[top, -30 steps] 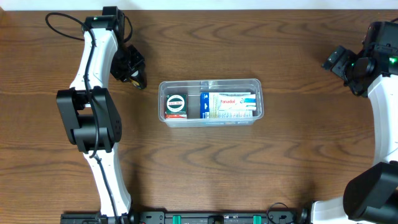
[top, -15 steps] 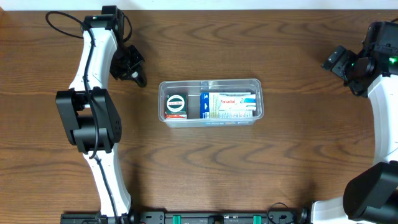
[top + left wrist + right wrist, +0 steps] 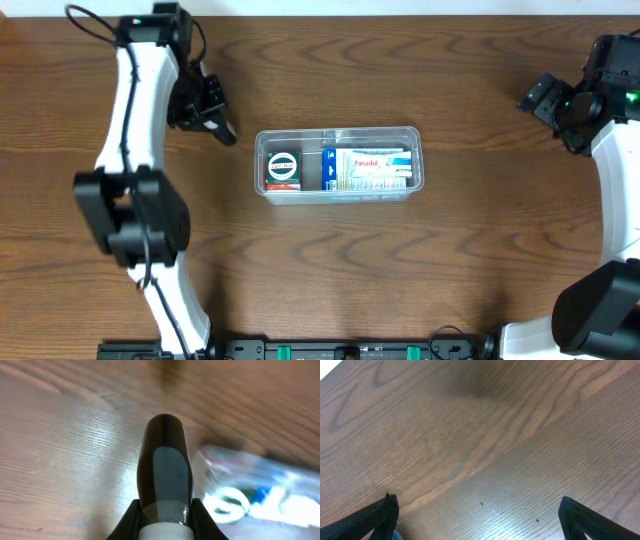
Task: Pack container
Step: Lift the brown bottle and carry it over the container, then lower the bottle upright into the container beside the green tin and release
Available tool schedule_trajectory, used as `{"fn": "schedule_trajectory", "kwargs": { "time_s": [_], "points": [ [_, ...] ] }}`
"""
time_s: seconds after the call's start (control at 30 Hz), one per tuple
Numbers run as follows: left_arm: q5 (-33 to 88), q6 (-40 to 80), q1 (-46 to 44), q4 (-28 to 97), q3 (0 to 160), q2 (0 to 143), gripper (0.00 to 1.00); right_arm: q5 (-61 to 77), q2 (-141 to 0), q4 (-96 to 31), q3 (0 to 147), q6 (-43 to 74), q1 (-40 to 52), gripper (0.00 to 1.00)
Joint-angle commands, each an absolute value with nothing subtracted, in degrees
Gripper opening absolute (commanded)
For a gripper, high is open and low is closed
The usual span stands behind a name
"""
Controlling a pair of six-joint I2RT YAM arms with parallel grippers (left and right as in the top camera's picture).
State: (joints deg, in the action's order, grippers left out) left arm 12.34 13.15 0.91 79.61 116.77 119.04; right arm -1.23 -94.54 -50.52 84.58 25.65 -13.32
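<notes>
Leftward swings the left arm's elbow since a moment ago. Container sits at table centre; left gripper angles toward its upper-left corner, fingers closed on a dark bottle. Right gripper hovers far right, fingers spread.

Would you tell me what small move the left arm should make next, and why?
Probably carry the left gripper rightward over the container: it is shut on a dark bottle and sits beside the container, not above it.
</notes>
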Motion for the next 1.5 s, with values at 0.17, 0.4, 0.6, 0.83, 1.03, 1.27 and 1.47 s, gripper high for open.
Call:
{"fn": "schedule_trajectory", "kwargs": {
  "time_s": [0.17,0.4,0.6,0.83,1.03,1.27,1.47],
  "points": [
    [13.5,3.2,-7.5,80.6,117.7,105.5,0.10,-1.5,-94.8,-50.6,84.6,26.3,-13.5,0.99],
    [12.8,2.2,-17.9,80.7,116.7,105.3,0.10,-1.5,-94.8,-50.6,84.6,26.3,-13.5,0.99],
    [8.4,9.2,-22.1,80.3,115.0,108.2,0.10,-1.5,-94.8,-50.6,84.6,26.3,-13.5,0.99],
    [8.3,12.0,-24.2,80.2,114.6,112.3,0.10,-1.5,-94.8,-50.6,84.6,26.3,-13.5,0.99],
    [5.6,16.6,-25.6,80.3,114.5,116.7,0.09,-1.5,-94.8,-50.6,84.6,26.3,-13.5,0.99],
    [5.3,19.7,-25.9,80.3,114.5,120.9,0.09,-1.5,-94.8,-50.6,84.6,26.3,-13.5,0.99],
    [5.3,20.4,-25.9,79.2,114.5,123.3,0.09,-1.5,-94.8,-50.6,84.6,26.3,-13.5,0.99]
  ]
}}
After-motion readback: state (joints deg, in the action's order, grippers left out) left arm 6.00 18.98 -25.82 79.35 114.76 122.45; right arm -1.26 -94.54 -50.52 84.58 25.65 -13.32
